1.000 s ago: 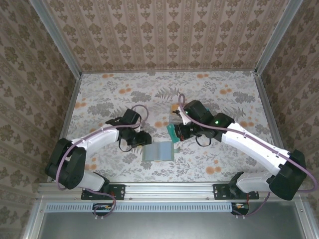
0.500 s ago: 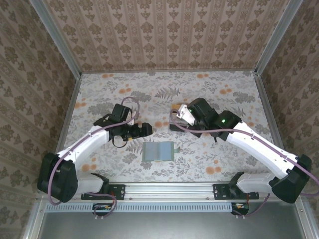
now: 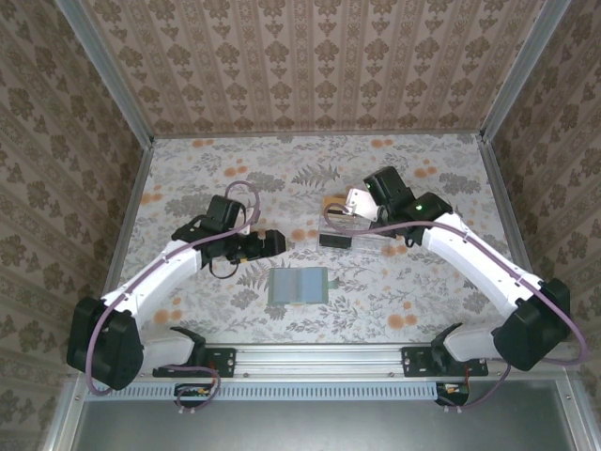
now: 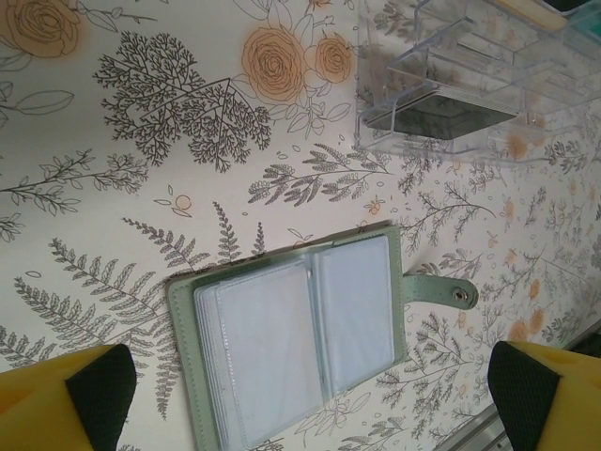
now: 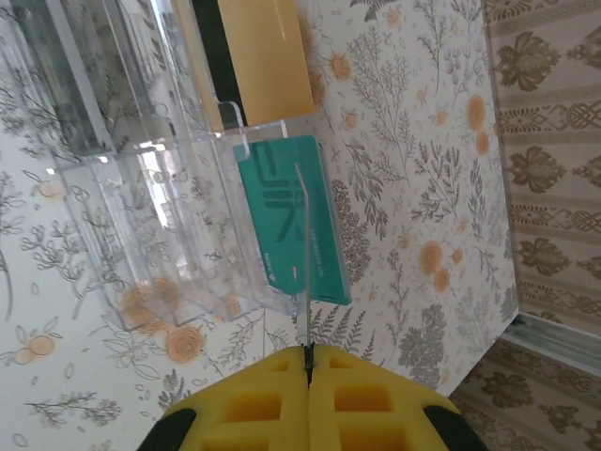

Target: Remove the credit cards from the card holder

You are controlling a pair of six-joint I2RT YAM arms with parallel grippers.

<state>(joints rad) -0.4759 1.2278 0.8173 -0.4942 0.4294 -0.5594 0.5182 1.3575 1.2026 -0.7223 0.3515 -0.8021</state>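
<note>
Floral-patterned tabletop, walled in with patterned paper. The card holder lies open and flat, clear sleeves facing up. Beyond it and to its right sits a clear plastic tray holding a black block, the teal-green card and, beside that, the tan-orange card. Just beyond the card holder's left side, the left gripper has its fingers spread wide. Over the tray, the right gripper has its pads pressed together.
</note>
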